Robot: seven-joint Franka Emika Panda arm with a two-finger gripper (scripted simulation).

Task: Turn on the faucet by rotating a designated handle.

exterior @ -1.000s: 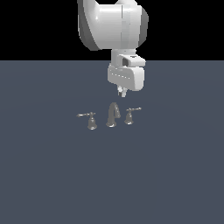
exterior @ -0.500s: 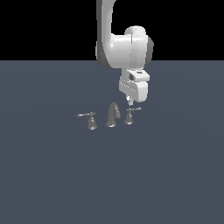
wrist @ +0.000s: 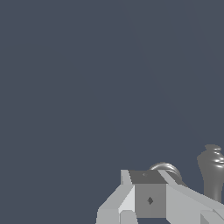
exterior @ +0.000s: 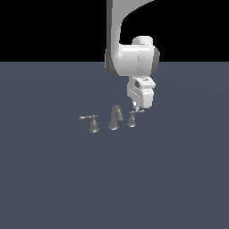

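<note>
The gripper (exterior: pixel 136 107) hangs right above the handle (exterior: pixel 133 118), beside the spout (exterior: pixel 115 117); I can't tell if its fingers are parted.

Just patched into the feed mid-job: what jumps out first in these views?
The big white arm dominates, dropping from the top of the exterior view, its gripper right above the handle on the exterior view's right of the tiny grey faucet. The twin handle stands untouched on the left. Everything else is bare slate-blue floor.

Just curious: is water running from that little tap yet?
Cannot tell for sure; no water shows under the spout. The gripper sits right at the handle.
</note>
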